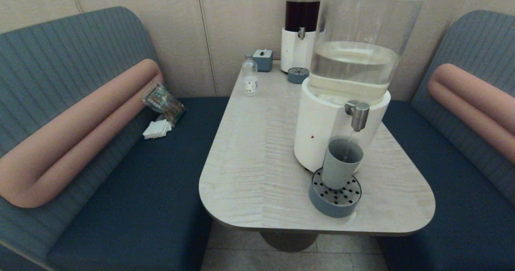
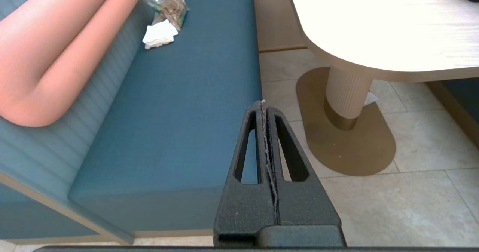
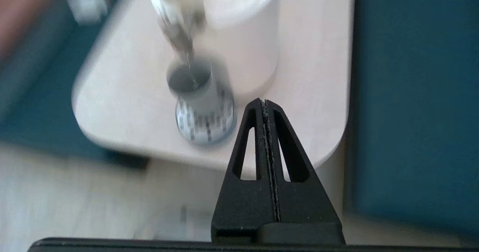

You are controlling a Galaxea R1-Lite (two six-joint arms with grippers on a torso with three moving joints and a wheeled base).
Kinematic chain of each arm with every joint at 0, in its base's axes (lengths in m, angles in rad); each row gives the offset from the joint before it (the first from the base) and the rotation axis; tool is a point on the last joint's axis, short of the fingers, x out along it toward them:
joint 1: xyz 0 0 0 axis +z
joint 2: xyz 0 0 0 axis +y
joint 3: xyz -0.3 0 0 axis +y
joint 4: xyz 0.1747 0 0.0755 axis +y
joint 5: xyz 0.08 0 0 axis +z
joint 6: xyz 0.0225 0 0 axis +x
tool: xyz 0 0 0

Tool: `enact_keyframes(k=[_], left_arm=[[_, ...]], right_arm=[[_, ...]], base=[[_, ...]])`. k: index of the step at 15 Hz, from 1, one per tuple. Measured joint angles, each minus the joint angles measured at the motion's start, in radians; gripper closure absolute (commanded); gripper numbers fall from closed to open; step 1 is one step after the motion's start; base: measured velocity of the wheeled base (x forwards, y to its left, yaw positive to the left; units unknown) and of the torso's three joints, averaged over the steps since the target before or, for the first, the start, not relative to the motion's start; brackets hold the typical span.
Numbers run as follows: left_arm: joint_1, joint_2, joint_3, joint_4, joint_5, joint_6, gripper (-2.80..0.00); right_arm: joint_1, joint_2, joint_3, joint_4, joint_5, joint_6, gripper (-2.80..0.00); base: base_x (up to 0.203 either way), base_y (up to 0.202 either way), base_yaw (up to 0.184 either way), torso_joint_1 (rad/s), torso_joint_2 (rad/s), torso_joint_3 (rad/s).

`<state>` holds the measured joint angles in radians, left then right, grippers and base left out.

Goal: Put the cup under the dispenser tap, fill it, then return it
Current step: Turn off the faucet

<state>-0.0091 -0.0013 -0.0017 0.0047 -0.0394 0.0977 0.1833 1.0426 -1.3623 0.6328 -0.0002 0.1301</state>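
Cup (image 1: pixel 342 162), grey-blue and handleless, stands upright on the round perforated drip tray (image 1: pixel 335 197) at the foot of the large white-based dispenser (image 1: pixel 342 130), directly under the brushed-steel dispenser tap (image 1: pixel 357 115), in the head view; a thin stream appears to run from the spout into it. Neither arm shows in this view. Farther back on the table (image 1: pixel 257 150) stand a small clear bottle (image 1: pixel 250 77) and the dark-liquid dispenser (image 1: pixel 301 25).

Left wrist view: the left gripper (image 2: pixel 264 103) hangs low beside the table, over the blue bench seat (image 2: pixel 179 106) and the tiled floor, its jaws pressed together on nothing, well apart from the work.

Right wrist view: the right gripper (image 3: pixel 264 101) is off the near edge of the table, jaws likewise pressed together and empty, near the cup (image 3: pixel 192 85) but not touching it; a stream seems to fall into the cup here too.

Placement looks done and filling appears under way. Left to do, by this reading: stop the flow, grasp the cup and carry it back.
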Motion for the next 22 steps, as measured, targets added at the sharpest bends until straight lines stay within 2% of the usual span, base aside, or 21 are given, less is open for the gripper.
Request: enact_keyframes(k=[4,6,8,11,14,17,22], left_arm=[[0.0,0.0,0.0,-0.001,0.0,0.0,0.0],[0.0,0.0,0.0,0.0,0.0,0.0,0.0],[0.0,0.0,0.0,0.0,0.0,0.0,0.0],[0.0,0.0,0.0,0.0,0.0,0.0,0.0],[0.0,0.0,0.0,0.0,0.0,0.0,0.0],[0.0,0.0,0.0,0.0,0.0,0.0,0.0],[0.0,0.0,0.0,0.0,0.0,0.0,0.0]], right_arm=[[0.236,0.237,-0.135,0.073,-0.315,0.01,0.0],[0.306,0.324,-0.218,0.072,-0.463,-0.034,0.0],[0.352,0.388,-0.304,0.067,-0.512,-0.074,0.0],[0.415,0.477,-0.423,0.079,-0.467,-0.079,0.0],[0.445,0.557,-0.485,0.087,-0.339,-0.042,0.0],[0.445,0.626,-0.536,0.124,-0.26,-0.018,0.0],[0.423,0.694,-0.563,0.117,-0.25,-0.018,0.0]], base=[[0.0,0.0,0.0,0.0,0.0,0.0],[0.0,0.0,0.0,0.0,0.0,0.0],[0.0,0.0,0.0,0.0,0.0,0.0],[0.0,0.0,0.0,0.0,0.0,0.0],[0.0,0.0,0.0,0.0,0.0,0.0],[0.0,0.0,0.0,0.0,0.0,0.0],[0.0,0.0,0.0,0.0,0.0,0.0]])
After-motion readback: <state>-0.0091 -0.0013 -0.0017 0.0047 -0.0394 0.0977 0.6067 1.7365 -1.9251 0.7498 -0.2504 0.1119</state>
